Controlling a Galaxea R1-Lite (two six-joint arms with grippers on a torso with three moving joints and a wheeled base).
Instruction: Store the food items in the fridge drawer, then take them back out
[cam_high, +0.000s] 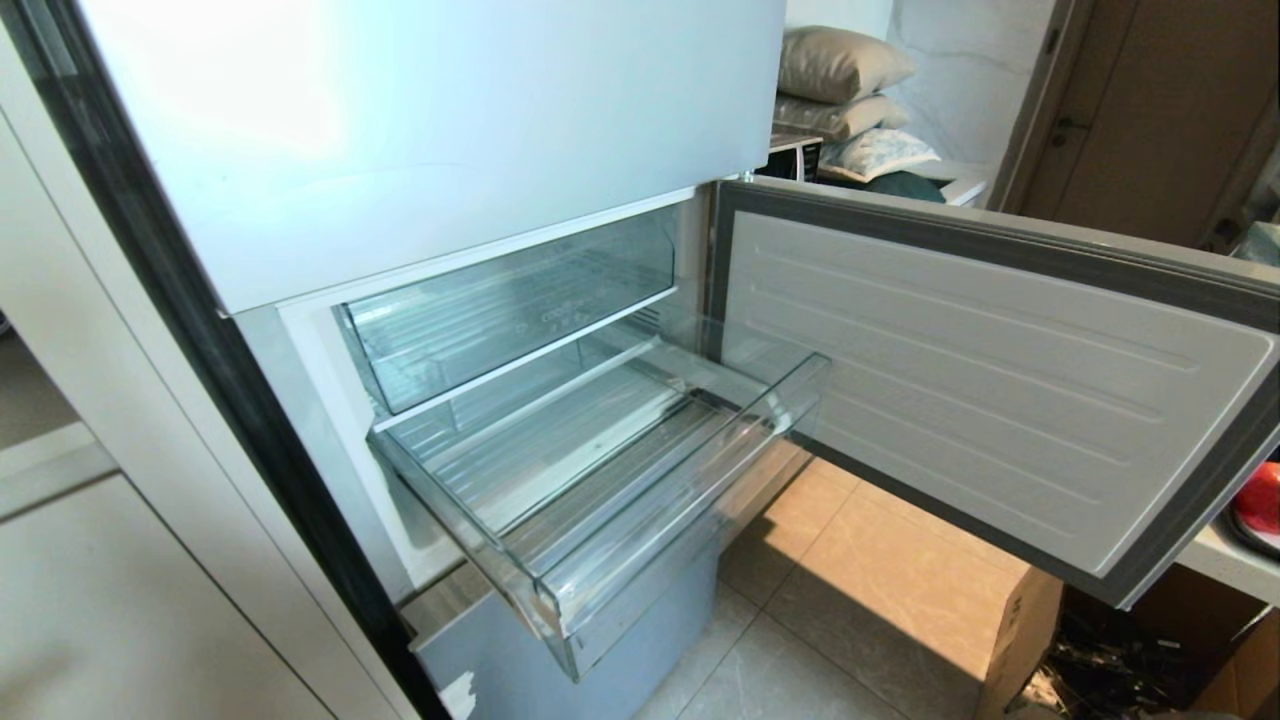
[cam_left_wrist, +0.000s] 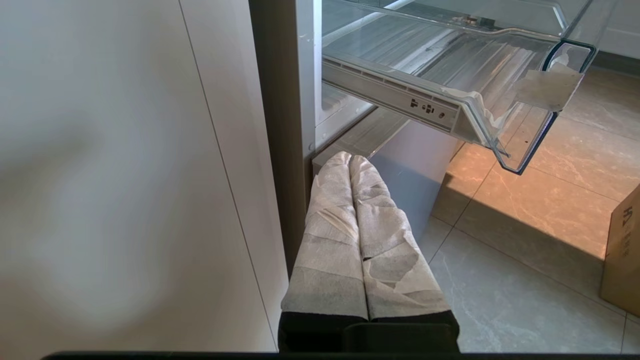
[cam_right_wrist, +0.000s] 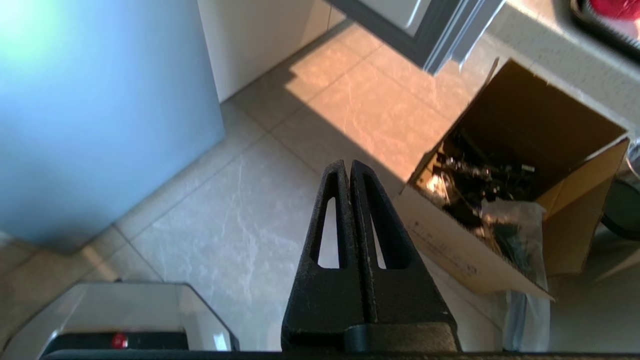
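The fridge drawer (cam_high: 600, 480) stands pulled out from the open fridge, a wide shallow clear tray with a ribbed floor, nothing lying in it; in the left wrist view its front corner carries a patch of white tape (cam_left_wrist: 547, 87). Above it, toward 11 o'clock in the head view, sits a deeper clear bin (cam_high: 500, 310), pushed in. The fridge door (cam_high: 1000, 380) swings open toward 3 o'clock. Past the door's far edge, at about 4 o'clock, a glossy red food item (cam_high: 1262, 497) rests on a white ledge (cam_high: 1225, 560), only partly in view. Below the door a cardboard box (cam_right_wrist: 525, 200) of dark clutter stands on the tiled floor (cam_high: 800, 620). The left gripper (cam_left_wrist: 350, 160), fingers wrapped in white cloth, is pressed together and empty, low beside the fridge base. The right gripper (cam_right_wrist: 348, 167) hangs over the floor next to the box, black jaws closed on nothing.
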